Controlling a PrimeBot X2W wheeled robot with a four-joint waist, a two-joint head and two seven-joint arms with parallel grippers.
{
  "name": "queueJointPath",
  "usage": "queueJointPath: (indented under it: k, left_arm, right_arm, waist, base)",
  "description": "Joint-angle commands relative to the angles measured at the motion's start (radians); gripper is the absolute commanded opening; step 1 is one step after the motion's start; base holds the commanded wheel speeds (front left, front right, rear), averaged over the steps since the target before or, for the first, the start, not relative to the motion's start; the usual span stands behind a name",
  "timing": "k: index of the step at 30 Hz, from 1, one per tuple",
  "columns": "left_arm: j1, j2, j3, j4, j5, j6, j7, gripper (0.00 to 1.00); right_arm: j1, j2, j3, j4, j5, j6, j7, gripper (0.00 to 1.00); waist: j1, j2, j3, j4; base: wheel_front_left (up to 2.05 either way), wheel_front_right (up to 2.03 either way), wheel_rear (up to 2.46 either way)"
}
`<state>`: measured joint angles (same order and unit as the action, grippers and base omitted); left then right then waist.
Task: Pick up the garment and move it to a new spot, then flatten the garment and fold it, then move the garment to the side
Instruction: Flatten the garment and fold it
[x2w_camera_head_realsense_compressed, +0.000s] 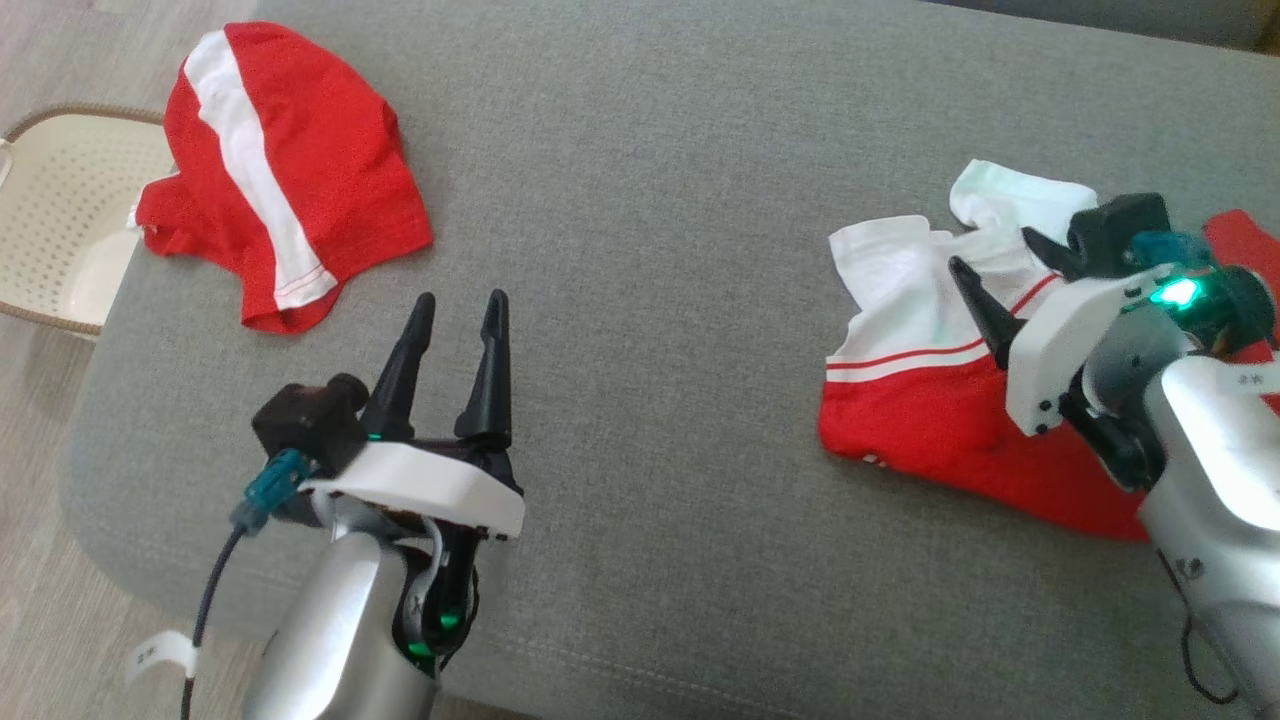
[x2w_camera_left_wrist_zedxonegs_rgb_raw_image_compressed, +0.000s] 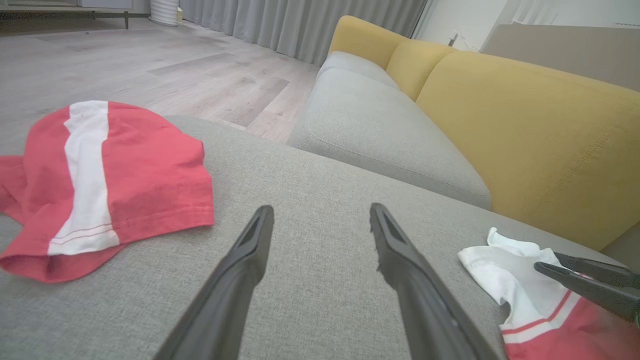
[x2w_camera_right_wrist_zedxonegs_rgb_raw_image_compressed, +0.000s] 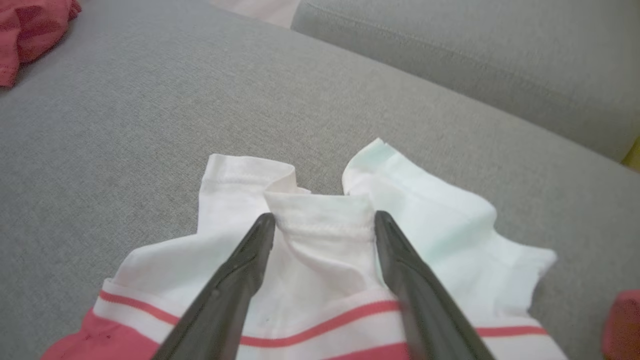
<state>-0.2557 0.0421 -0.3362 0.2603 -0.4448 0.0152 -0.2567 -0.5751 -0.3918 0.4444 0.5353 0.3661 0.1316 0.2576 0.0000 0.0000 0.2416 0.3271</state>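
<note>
A crumpled red-and-white garment (x2w_camera_head_realsense_compressed: 920, 400) lies at the right of the grey cushion (x2w_camera_head_realsense_compressed: 650, 200). My right gripper (x2w_camera_head_realsense_compressed: 994, 250) is over it, open. In the right wrist view its fingers (x2w_camera_right_wrist_zedxonegs_rgb_raw_image_compressed: 325, 217) straddle a raised white fold of that garment (x2w_camera_right_wrist_zedxonegs_rgb_raw_image_compressed: 225, 200); I cannot tell whether they touch the cloth. A second red garment with a white stripe (x2w_camera_head_realsense_compressed: 290, 170) lies at the far left. My left gripper (x2w_camera_head_realsense_compressed: 461, 305) stands open and holds nothing, just right of and nearer than it, over bare cushion (x2w_camera_left_wrist_zedxonegs_rgb_raw_image_compressed: 321, 210). The left wrist view shows both garments (x2w_camera_left_wrist_zedxonegs_rgb_raw_image_compressed: 110, 185) (x2w_camera_left_wrist_zedxonegs_rgb_raw_image_compressed: 515, 280).
A cream perforated basket (x2w_camera_head_realsense_compressed: 60, 210) stands on the wooden floor beside the cushion's left edge. Beyond the cushion is a sofa with a grey seat (x2w_camera_left_wrist_zedxonegs_rgb_raw_image_compressed: 380, 135) and yellow back (x2w_camera_left_wrist_zedxonegs_rgb_raw_image_compressed: 525, 125). The striped garment overhangs the cushion's left edge.
</note>
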Motion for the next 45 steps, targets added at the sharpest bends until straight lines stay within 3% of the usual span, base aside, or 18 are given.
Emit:
queueJointPath:
  k: [1, 4, 10, 22, 27, 28, 33, 39, 40, 41, 45]
  left_arm:
    - [-0.027, 0.008, 0.025, -0.032, -0.003, 0.005, -0.005, 1.0]
    - [-0.018, 0.008, 0.005, -0.028, -0.005, 0.004, -0.005, 1.0]
    - [-0.008, 0.008, -0.004, -0.024, -0.012, 0.016, -0.005, 1.0]
    - [0.023, 0.008, -0.027, -0.019, -0.016, 0.034, -0.005, 1.0]
    - [0.043, 0.008, -0.019, -0.021, -0.014, 0.039, -0.005, 1.0]
    - [0.05, 0.008, -0.013, -0.022, -0.012, 0.042, -0.005, 1.0]
    - [0.056, 0.008, -0.006, -0.025, -0.013, 0.045, -0.005, 1.0]
    - [0.051, 0.008, 0.004, -0.017, -0.005, 0.043, -0.005, 1.0]
    - [0.051, 0.008, 0.006, -0.015, -0.003, 0.042, -0.005, 1.0]
    - [0.051, 0.008, 0.008, -0.013, -0.001, 0.041, -0.005, 1.0]
    - [0.052, 0.008, 0.018, -0.003, 0.007, 0.039, -0.005, 1.0]
  right_arm:
    - [-0.026, -0.007, 0.031, -0.023, 0.04, -0.001, 0.017, 0.0]
    - [-0.049, -0.038, 0.081, -0.035, 0.09, -0.001, 0.015, 0.0]
    - [-0.121, -0.048, 0.084, -0.038, 0.159, -0.001, -0.071, 0.0]
    - [-0.367, 0.021, -0.017, 0.053, 0.006, -0.001, -0.432, 0.0]
    - [-0.34, 0.056, 0.074, -0.014, -0.012, -0.001, -0.477, 0.0]
    - [-0.289, 0.071, 0.149, -0.059, -0.002, -0.001, -0.476, 0.0]
    - [-0.156, 0.069, 0.306, -0.132, 0.009, -0.001, -0.43, 0.0]
    - [0.028, 0.076, 0.399, -0.15, 0.031, -0.001, -0.371, 0.0]
    - [0.047, 0.078, 0.409, -0.146, 0.032, -0.001, -0.361, 0.39]
    - [0.064, 0.081, 0.42, -0.142, 0.034, -0.001, -0.351, 1.0]
    - [0.1, 0.089, 0.447, -0.139, 0.075, -0.001, -0.306, 1.0]
  waist:
    - [0.0, 0.0, 0.003, 0.003]
    - [0.0, 0.0, 0.007, 0.005]
    - [0.0, 0.0, -0.007, 0.003]
    - [0.0, 0.0, -0.086, 0.005]
    - [0.0, 0.0, -0.105, 0.001]
    - [0.0, 0.0, -0.112, -0.004]
    - [0.0, 0.0, -0.114, -0.015]
    - [0.0, 0.0, -0.118, -0.041]
    - [0.0, 0.0, -0.119, -0.048]
    - [0.0, 0.0, -0.121, -0.056]
    - [0.0, 0.0, -0.132, -0.091]
  base:
    - [0.0, 0.0, 0.0]
    - [0.0, 0.0, 0.0]
    - [0.0, 0.0, 0.0]
    - [0.0, 0.0, 0.0]
    - [0.0, 0.0, 0.0]
    - [0.0, 0.0, 0.0]
    - [0.0, 0.0, 0.0]
    - [0.0, 0.0, 0.0]
    - [0.0, 0.0, 0.0]
    - [0.0, 0.0, 0.0]
    - [0.0, 0.0, 0.0]
